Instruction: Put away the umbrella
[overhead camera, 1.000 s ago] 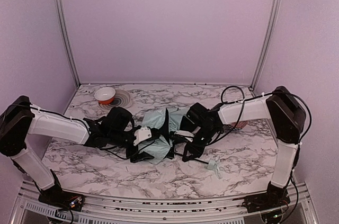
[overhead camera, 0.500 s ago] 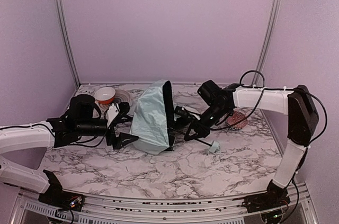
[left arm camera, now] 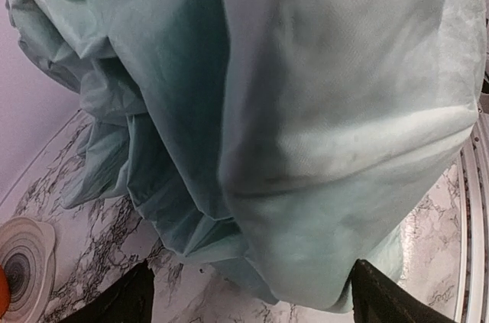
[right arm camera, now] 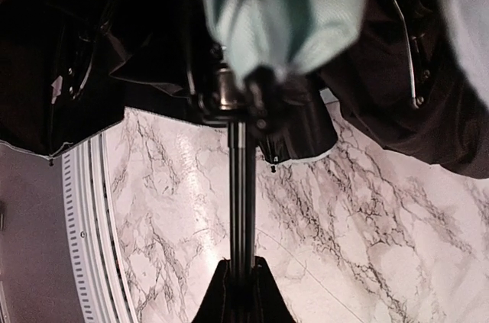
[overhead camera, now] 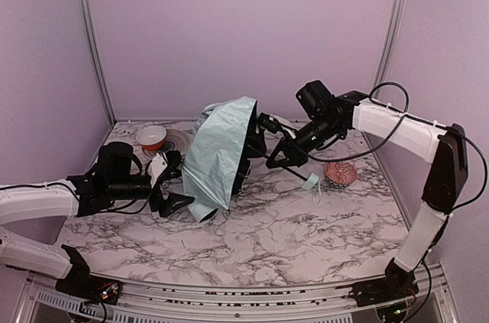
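Holding the umbrella (overhead camera: 221, 155) by its shaft (right arm camera: 241, 185) above the bench (overhead camera: 290, 239), the right gripper (overhead camera: 283, 158) is clamped shut; the left gripper (overhead camera: 173, 183) gapes empty beside the canopy (left arm camera: 306, 109), likely needing to gather it next.

Right gripper (right arm camera: 242, 281) clamps the umbrella (right arm camera: 241, 178) — by its shaft.

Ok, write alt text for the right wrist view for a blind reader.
The right claw is clamped on the umbrella's black shaft at bottom centre. The shaft runs straight up to the bunched mint-green canopy, with a marble table behind.
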